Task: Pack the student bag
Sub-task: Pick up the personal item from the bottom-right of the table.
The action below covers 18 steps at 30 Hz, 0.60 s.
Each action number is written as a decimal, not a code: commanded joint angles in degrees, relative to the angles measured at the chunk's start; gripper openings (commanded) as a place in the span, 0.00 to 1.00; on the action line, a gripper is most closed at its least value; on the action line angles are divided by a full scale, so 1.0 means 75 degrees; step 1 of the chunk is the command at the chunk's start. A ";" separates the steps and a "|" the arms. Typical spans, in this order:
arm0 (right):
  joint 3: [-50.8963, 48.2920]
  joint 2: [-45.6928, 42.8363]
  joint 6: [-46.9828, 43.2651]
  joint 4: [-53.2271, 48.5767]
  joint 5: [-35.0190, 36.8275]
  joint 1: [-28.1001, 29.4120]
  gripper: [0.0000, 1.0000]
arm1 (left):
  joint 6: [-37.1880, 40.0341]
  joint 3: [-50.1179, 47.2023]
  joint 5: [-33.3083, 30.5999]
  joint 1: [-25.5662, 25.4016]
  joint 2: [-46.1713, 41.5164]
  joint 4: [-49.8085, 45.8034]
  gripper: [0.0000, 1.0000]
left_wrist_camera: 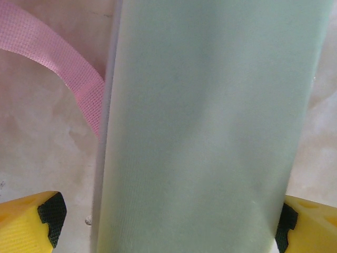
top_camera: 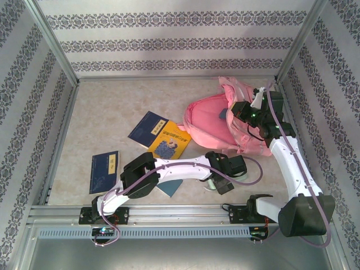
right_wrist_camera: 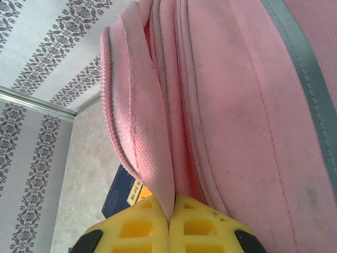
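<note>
While I watch from overhead, the student bag [top_camera: 214, 121] lies on the bench [top_camera: 107, 112] right of centre, reaching toward the upper right. The right claw [top_camera: 251, 114] is at its upper right edge. The left claw [top_camera: 221, 181] sits low over the bench just below the bag, in the lower middle of the frame. A blue and yellow book [top_camera: 163, 135] lies just left of the bag, and a blue book [top_camera: 104, 171] lies well apart at lower left.

Through the left wrist camera I see a pale green pencil case [left_wrist_camera: 210, 116] running up the middle. The left claw [left_wrist_camera: 168, 226] is spread around it. The pad [left_wrist_camera: 52, 215] at lower left stands apart from the case, and the one at lower right is just beside it. A pink strap [left_wrist_camera: 68, 68] curves across the upper left.

Through the right wrist camera, the right claw [right_wrist_camera: 169, 213] is pressed together at bottom centre, pinching a fold of the student bag [right_wrist_camera: 237, 105]. A corner of the blue and yellow book [right_wrist_camera: 122, 194] shows at lower left.
</note>
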 commanded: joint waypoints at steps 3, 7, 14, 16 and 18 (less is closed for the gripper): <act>-0.0083 0.0003 0.0190 0.0173 -0.0002 -0.0159 0.00 | 0.0063 0.0342 0.0017 0.0173 0.0547 -0.0056 1.00; -0.0064 0.0039 0.0191 0.0197 -0.0052 -0.0159 0.00 | 0.0081 0.0467 0.0110 0.0209 0.0742 -0.0036 1.00; -0.0101 -0.0023 0.0162 0.0195 -0.0008 -0.0159 0.00 | 0.0081 0.0145 0.0280 0.0313 0.0482 0.0127 0.78; -0.0075 -0.0070 0.0138 0.0158 0.0029 -0.0159 0.00 | 0.0069 -0.0161 0.0336 0.0381 0.0134 0.0251 0.70; -0.0020 -0.0141 0.0093 0.0107 0.0052 -0.0152 0.00 | 0.0069 -0.0664 0.0363 0.0434 -0.0404 0.0459 0.65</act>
